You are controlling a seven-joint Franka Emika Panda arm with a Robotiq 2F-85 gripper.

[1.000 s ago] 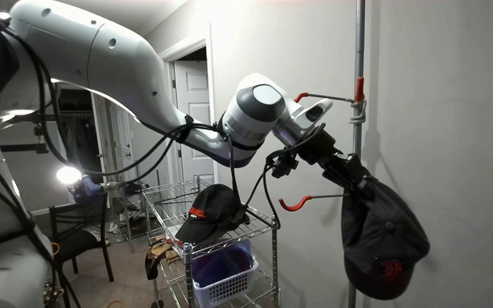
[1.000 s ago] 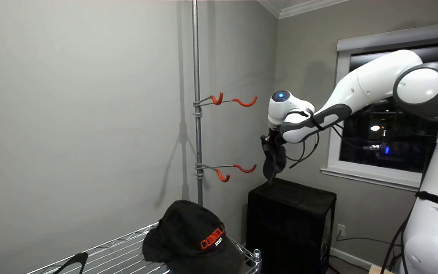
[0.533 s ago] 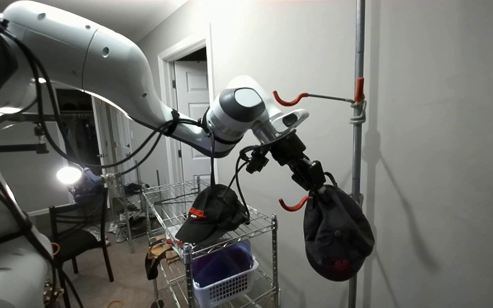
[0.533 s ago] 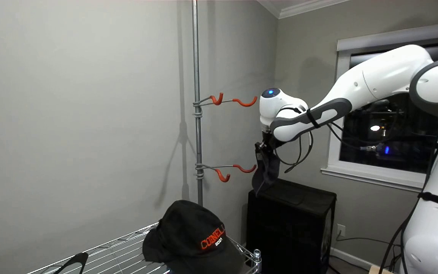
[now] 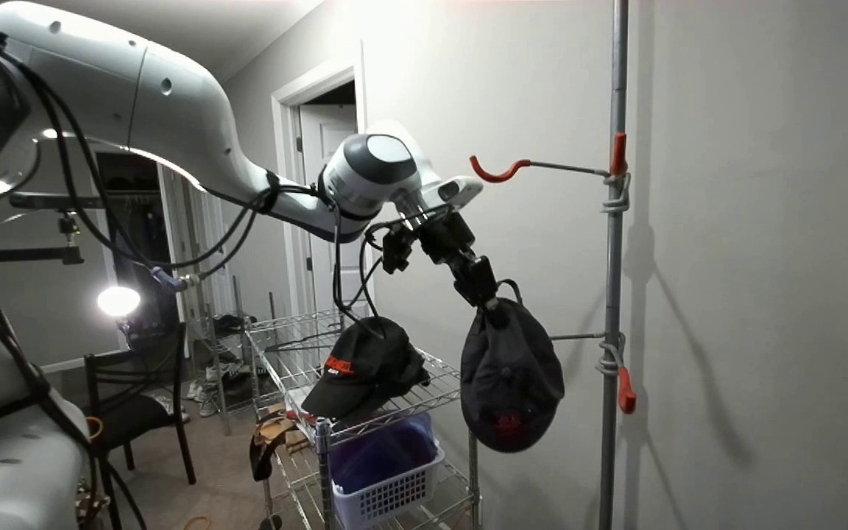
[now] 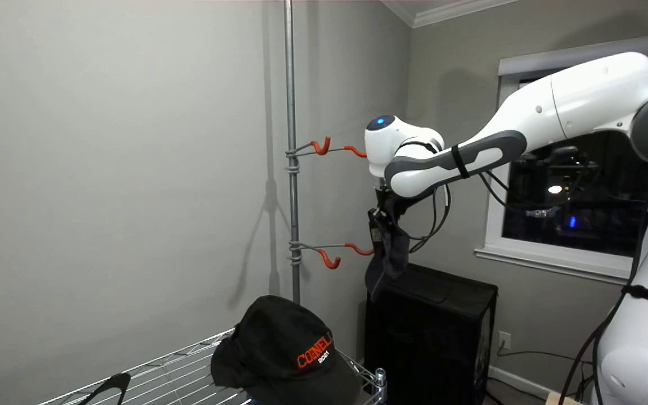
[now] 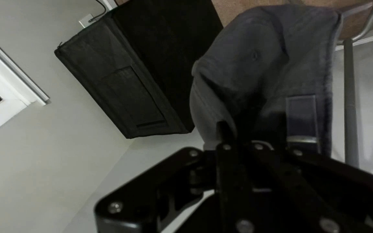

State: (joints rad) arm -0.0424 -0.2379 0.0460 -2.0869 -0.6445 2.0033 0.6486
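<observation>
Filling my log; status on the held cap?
Gripper shut on dark baseball cap, hanging brim down. One lower red hook partly hidden by it; contact unclear.

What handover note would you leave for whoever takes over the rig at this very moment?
Gripper: shut on the dark baseball cap with the red emblem.
Where: that cap hangs from the fingertips; in an exterior view it overlaps a lower red-tipped hook on the metal pole, contact unclear. The black baseball cap with orange lettering sits on the wire shelf.
Done: the cap is gripped and held up.
Left: the cap is not yet set down or released.
</observation>
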